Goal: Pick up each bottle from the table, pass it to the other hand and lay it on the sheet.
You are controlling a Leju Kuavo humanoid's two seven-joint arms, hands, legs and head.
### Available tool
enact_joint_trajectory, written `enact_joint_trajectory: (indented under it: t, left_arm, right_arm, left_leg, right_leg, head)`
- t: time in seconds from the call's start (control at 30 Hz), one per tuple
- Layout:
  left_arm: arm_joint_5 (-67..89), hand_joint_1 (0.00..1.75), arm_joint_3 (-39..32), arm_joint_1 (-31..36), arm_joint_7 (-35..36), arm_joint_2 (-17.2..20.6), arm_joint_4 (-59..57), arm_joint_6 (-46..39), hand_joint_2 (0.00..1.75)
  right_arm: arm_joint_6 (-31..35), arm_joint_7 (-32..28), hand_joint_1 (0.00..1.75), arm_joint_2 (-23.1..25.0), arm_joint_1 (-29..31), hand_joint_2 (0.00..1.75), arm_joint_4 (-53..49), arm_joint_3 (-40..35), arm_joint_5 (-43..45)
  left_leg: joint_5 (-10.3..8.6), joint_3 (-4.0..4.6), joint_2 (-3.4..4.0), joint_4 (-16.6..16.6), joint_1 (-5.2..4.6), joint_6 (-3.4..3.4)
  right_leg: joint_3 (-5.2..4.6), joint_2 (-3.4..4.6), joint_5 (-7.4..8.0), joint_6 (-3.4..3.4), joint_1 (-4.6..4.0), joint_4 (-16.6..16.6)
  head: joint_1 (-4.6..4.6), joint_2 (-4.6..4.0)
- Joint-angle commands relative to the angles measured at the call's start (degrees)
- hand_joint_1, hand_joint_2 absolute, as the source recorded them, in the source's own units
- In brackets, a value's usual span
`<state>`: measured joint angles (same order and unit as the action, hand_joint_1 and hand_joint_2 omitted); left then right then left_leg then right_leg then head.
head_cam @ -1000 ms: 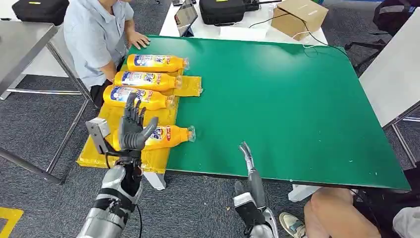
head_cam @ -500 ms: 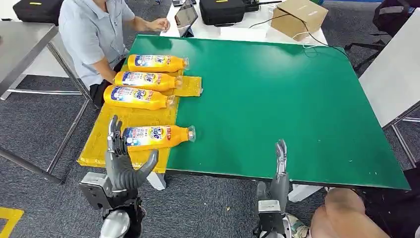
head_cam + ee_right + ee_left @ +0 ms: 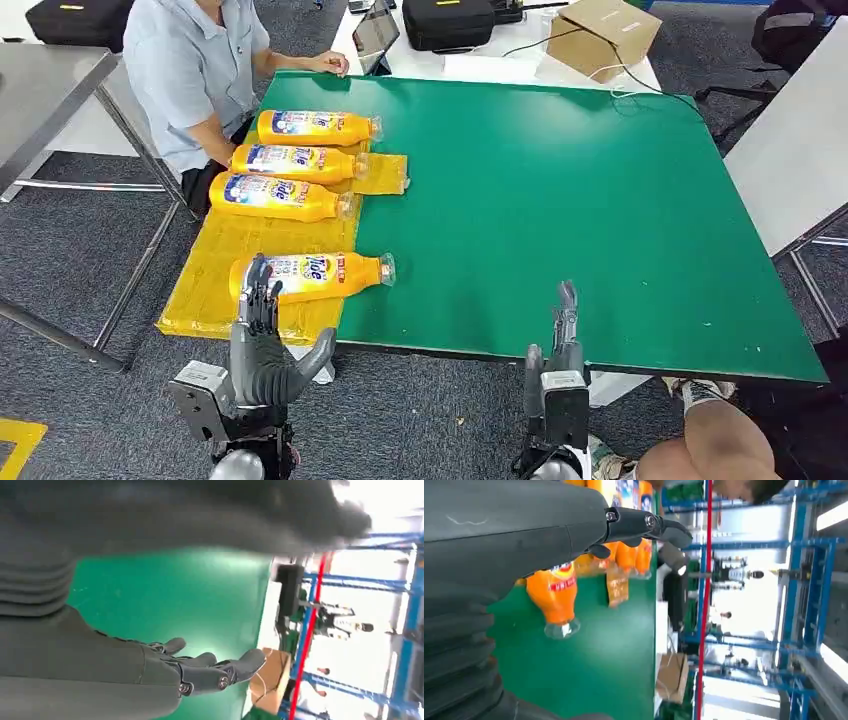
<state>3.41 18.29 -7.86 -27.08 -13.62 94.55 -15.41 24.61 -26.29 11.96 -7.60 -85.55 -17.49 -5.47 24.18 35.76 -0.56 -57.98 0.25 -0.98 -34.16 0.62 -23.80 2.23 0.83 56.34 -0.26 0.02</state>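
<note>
Four orange bottles lie on their sides on the yellow sheet [image 3: 240, 245] at the left edge of the green table [image 3: 560, 200], caps pointing toward the frame's right. The near bottle [image 3: 315, 276] sits in the lower left of the head view, its cap end reaching past the sheet onto the green. Three more lie side by side in the upper left: the far bottle [image 3: 315, 127], the second bottle [image 3: 295, 160] and the third bottle [image 3: 278, 196].

The left hand [image 3: 262, 345] stands just below the near bottle, at the table's near edge, fingers straight and spread, thumb out, holding nothing; its fingertips overlap the bottle's base end in the picture, but they do not touch it. The right hand [image 3: 563, 335] is at lower centre, well apart from all bottles, fingers straight up together, empty.

A person [image 3: 190, 70] at upper left is cut off by the frame's top, one hand on the table's far corner. A cardboard box [image 3: 605, 35] stands at the top
</note>
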Motion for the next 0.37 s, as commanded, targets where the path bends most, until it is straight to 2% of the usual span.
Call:
enact_joint_trajectory:
  t: [0.03,0.3,0.37]
  left_arm:
    - [-0.5,0.0,-1.8,4.2,0.3,1.3,-6.5,3.1,1.75]
    - [4.9,0.0,-1.7,7.7,0.5,0.7,-11.9,0.2,1.75]
    - [7.8,0.0,-1.1,8.6,3.1,0.7,-13.8,-0.8,1.75]
  right_arm:
    - [-3.7,0.7,0.0,-1.4,4.8,1.75,6.4,2.7,-3.0]
    - [-4.2,2.8,0.0,-1.0,7.1,1.75,10.0,3.7,-8.4]
    - [-4.5,3.2,0.0,-1.2,7.1,1.75,10.6,4.0,-11.0]
  left_leg:
    - [0.05,-0.41,0.03,0.2,0.0,0.06]
    - [0.0,-0.28,0.0,0.1,0.02,0.04]
    - [0.02,-0.4,-0.03,0.2,0.01,0.05]
  right_leg:
    - [0.41,-0.07,-0.06,-0.11,-0.03,-0.2]
    - [0.28,-0.07,-0.01,-0.07,-0.05,-0.1]
    - [0.42,-0.13,-0.05,-0.09,-0.05,-0.2]
  head:
    - [-0.02,0.0]
    - [-0.02,0.0]
    - [-0.02,0.0]
